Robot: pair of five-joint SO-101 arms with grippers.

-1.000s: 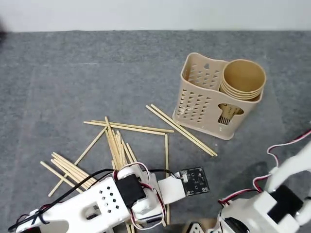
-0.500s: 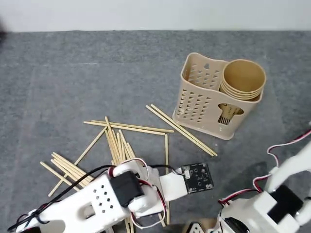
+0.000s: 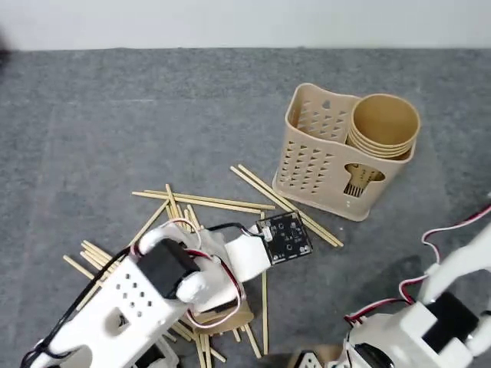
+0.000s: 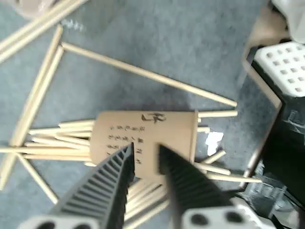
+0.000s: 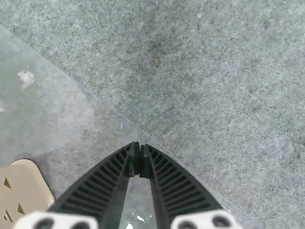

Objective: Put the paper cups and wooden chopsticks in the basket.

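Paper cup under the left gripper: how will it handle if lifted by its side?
Probably flexible and light: the cup is thin paper. The paper band looks loose, with stick ends poking out unevenly, so some may slip out when tilted. It lies among loose chopsticks, so a push may roll it.

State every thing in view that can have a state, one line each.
basket: upright, with cups in one compartment.
paper cups: stacked upright inside the basket.
loose chopsticks: lying flat on the mat, outside the basket.
single paper cup: lying on its side on loose chopsticks.
left gripper: slightly open, over the paper cup lying on its side.
right gripper: shut, empty, above the mat.
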